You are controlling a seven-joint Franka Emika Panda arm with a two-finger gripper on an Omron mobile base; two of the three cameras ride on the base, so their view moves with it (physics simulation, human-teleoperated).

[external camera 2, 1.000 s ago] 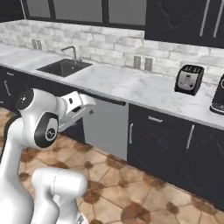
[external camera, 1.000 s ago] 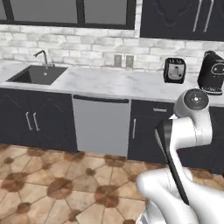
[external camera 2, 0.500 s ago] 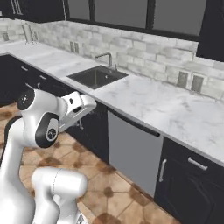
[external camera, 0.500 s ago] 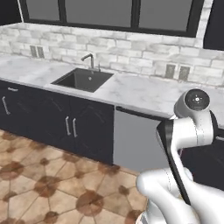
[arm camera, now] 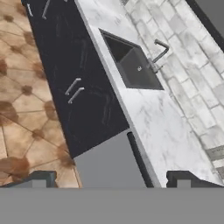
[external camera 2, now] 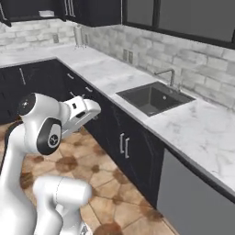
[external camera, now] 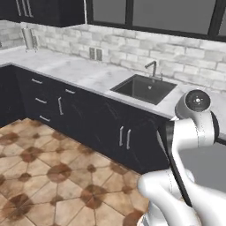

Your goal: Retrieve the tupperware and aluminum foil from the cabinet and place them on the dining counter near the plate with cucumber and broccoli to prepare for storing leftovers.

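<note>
Cut-off and unclear parts around the sink [external camera: 145, 88]

Right of the sink, the arm [external camera: 190, 132] hides the worktop [external camera: 88, 73] and grey panel [external camera 2: 193, 197]. Far left of it, an upright object [external camera: 27, 39] on the worktop is too blurred to identify.

No lettering, label, brand, number or sign can be read on anything in these kitchen views.
</note>
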